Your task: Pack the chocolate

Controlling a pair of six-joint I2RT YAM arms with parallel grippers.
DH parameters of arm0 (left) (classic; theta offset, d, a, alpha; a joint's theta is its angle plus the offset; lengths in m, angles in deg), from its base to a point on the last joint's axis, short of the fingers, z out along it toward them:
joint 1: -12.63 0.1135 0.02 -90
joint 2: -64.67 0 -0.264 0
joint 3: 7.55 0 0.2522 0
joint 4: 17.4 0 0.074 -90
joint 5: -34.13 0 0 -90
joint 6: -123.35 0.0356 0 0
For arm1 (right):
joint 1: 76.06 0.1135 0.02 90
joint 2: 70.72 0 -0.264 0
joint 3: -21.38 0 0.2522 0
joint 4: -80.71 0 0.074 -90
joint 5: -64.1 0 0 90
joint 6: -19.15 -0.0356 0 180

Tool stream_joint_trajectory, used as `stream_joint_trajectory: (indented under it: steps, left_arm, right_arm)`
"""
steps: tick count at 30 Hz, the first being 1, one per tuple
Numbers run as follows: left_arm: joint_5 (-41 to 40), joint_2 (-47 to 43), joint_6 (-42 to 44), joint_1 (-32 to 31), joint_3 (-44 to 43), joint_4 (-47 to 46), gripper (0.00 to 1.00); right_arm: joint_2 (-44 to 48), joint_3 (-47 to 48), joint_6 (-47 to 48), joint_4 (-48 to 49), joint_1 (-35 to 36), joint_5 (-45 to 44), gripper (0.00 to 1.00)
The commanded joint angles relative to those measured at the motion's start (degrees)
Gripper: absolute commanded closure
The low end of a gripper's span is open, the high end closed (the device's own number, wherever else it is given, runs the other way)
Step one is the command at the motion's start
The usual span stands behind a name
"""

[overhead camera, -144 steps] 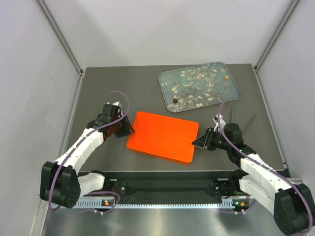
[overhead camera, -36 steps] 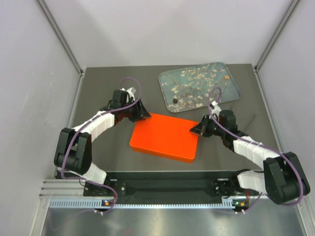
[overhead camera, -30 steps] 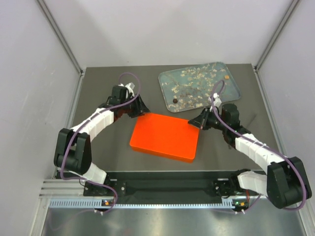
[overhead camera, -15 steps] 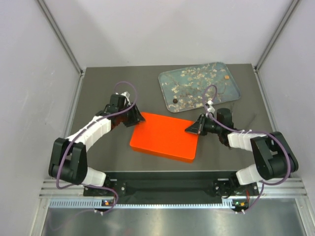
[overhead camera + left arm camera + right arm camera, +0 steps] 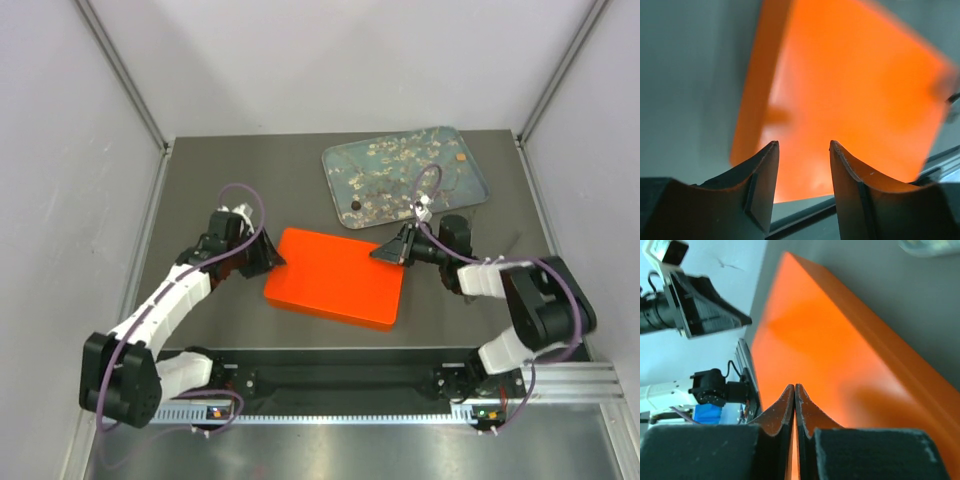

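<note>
Mid-desk, at the shut orange box [image 5: 335, 278]: left hand [image 5: 265, 257] parted, empty, by its left corner; right hand [image 5: 383, 252] pinched closed over its far-right corner. Likely the opening step; next calls for prying it open. By the desk's far right corner, on the tray [image 5: 472, 172]: chocolate [image 5: 354, 205], one dark, plus a tan piece [image 5: 460, 157], unpacked.
</note>
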Motion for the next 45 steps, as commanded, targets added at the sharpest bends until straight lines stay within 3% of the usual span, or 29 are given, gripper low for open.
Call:
stream_joint_trajectory:
  steps: [1,4,8,14,19,26,31,36,37,40,41,43,44,45]
  left_arm:
    - [1.6,2.2,-2.2,-0.1,6.0,-2.2,0.5]
    - [0.0,2.9,-2.5,-0.1,8.9,-2.6,0.51]
    - [-2.9,1.3,-2.8,-0.2,8.5,0.0,0.51]
    - [-4.4,-0.7,-2.3,-0.2,2.7,2.1,0.49]
    - [0.0,3.9,0.8,-0.1,-3.3,-4.0,0.47]
    - [4.9,16.4,0.2,-0.1,-4.9,-13.1,0.46]
    - [3.5,26.0,1.3,0.0,-6.9,-11.6,0.47]
    - [3.3,22.2,1.4,-0.1,-8.8,-7.1,0.48]
    - [3.5,18.7,1.5,-0.1,-9.9,-6.2,0.48]
    - [6.0,11.2,3.1,-0.2,-14.2,-1.7,0.45]
    - [6.5,9.2,4.3,-0.2,-15.1,-0.5,0.42]
    - [6.6,3.3,5.8,-0.2,-17.3,1.3,0.38]
    - [6.2,1.3,6.9,-0.2,-17.8,1.8,0.34]
    - [5.9,-0.4,7.2,-0.2,-18.1,2.1,0.12]
  right_arm:
    - [-9.8,-3.0,-4.5,13.6,-1.2,2.7,1.0]
    - [-15.1,-4.5,-6.0,17.9,-1.4,3.2,1.0]
    - [-14.4,-6.0,-6.6,18.3,-2.0,3.3,1.0]
    - [-2.8,-2.8,0.6,-0.1,-2.0,1.0,1.0]
    - [7.1,-2.1,6.4,-14.0,3.4,-2.1,1.0]
    - [11.9,-11.8,9.3,-16.9,6.4,-7.4,1.0]
    - [15.6,-10.4,12.3,-25.0,6.4,-10.7,1.0]
    - [28.2,-3.2,14.4,-37.8,6.4,-13.7,0.99]
    - [30.3,-1.8,15.3,-43.9,6.4,-14.6,0.97]
    - [38.3,4.5,17.9,-54.6,6.4,-21.0,0.69]
    - [41.5,7.5,18.6,-56.7,6.4,-24.8,0.5]
    - [44.4,10.4,20.6,-60.3,6.4,-28.3,0.02]
    - [45.7,11.7,21.2,-62.9,6.4,-31.2,0.0]
    - [47.8,14.4,21.4,-64.4,6.4,-32.8,0.0]
